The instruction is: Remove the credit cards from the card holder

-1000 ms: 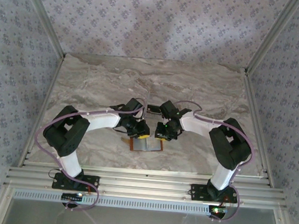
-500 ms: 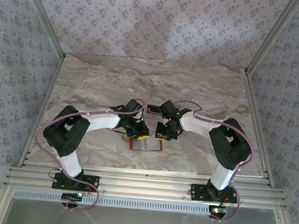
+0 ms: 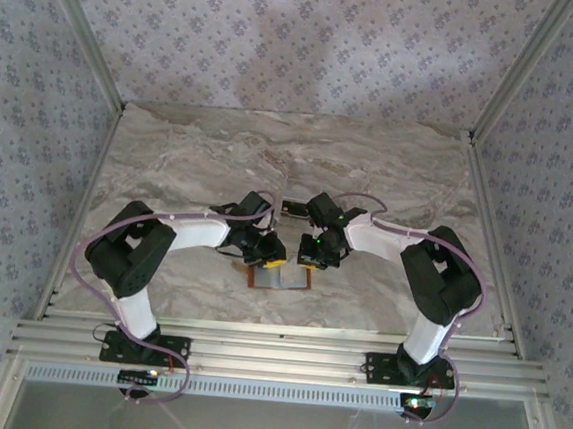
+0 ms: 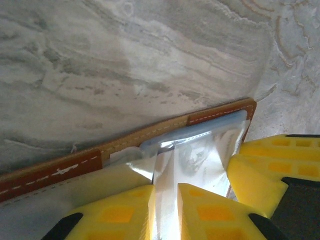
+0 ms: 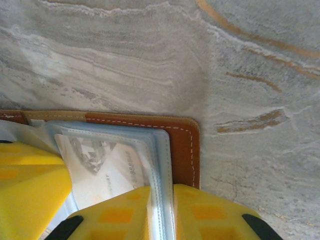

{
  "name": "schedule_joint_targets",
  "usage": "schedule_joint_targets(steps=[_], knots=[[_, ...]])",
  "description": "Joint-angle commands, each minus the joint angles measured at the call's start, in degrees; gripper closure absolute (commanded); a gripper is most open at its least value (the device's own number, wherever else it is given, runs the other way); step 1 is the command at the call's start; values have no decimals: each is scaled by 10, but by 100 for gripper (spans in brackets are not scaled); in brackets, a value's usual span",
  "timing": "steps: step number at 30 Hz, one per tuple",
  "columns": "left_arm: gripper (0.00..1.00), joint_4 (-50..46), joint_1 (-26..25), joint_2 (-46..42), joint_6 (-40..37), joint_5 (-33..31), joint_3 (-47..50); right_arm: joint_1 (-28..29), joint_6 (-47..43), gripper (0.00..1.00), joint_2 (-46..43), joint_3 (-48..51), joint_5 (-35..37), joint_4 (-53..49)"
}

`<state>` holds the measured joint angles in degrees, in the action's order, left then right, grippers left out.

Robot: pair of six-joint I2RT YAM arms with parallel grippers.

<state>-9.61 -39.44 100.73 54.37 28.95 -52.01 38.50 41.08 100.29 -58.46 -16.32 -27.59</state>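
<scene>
Pinching card holder (image 3: pixel 281 279): right gripper | left gripper not yet | position unchanged since earlier

Card holder (image 3: pixel 281 278) lies flat on bench (image 3: pixel 201 157), centred left to right, toward the near edge. Left claw (image 3: pixel 269 254) is at the holder's far edge and right claw (image 3: pixel 315 256) at its far-right corner, side by side and close together. Left wrist view: holder rim runs across behind the left claw, with the sleeve (image 4: pixel 167 165) between its fingers. The card (image 4: pixel 196 156) is in the sleeve, just right of them, and the right claw is further right. Right wrist view: sleeve edge sits between the right claw's fingers, card left of them, holder corner to the right, bare bench beyond.
</scene>
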Motion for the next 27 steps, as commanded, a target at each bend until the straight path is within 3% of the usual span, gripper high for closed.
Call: schedule_joint_targets(steps=[1, 6, 22, 27], knots=[[79, 29, 0, 21, 13, 16, 14, 3, -7, 82, 9, 8, 13, -24], [81, 50, 0, 17, 17, 17, 24, 3, -6, 82, 8, 10, 14, -24], [69, -140, -33, 7, -59, -127, -51, 3, -5, 82, -2, 11, 17, -30], [69, -133, -36, 10, -56, -127, -49, 3, -5, 82, -4, 12, 16, -28]])
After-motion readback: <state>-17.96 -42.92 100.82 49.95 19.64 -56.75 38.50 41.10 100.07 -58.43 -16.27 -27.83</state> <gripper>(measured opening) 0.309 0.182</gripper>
